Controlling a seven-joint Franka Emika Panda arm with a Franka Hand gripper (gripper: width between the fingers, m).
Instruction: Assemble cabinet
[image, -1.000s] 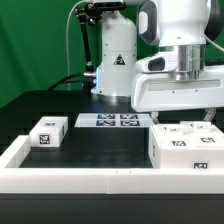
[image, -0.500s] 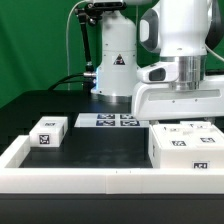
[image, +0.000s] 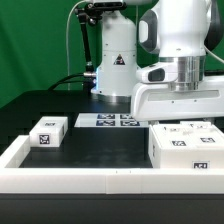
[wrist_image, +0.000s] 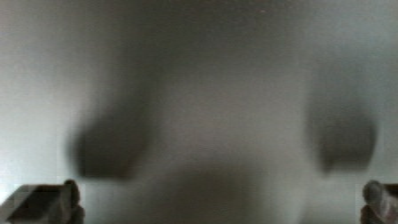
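Observation:
The cabinet (image: 186, 147), a large white box with black-and-white tags, stands at the exterior view's right. My gripper (image: 182, 116) hangs low behind it, very close to it. In the wrist view the gripper (wrist_image: 214, 200) is open wide, with dark fingertips (wrist_image: 47, 202) at the far edges of the picture. Between them is only a blurred pale surface with two dark smudges. A small white tagged drawer block (image: 47, 132) lies apart at the exterior view's left.
The marker board (image: 108, 121) lies flat behind the middle, in front of the arm's base (image: 113, 70). A long low white rail (image: 90, 178) runs along the front and up the exterior view's left side.
My gripper has come down a little behind the cabinet. The cabinet and the block have not moved.

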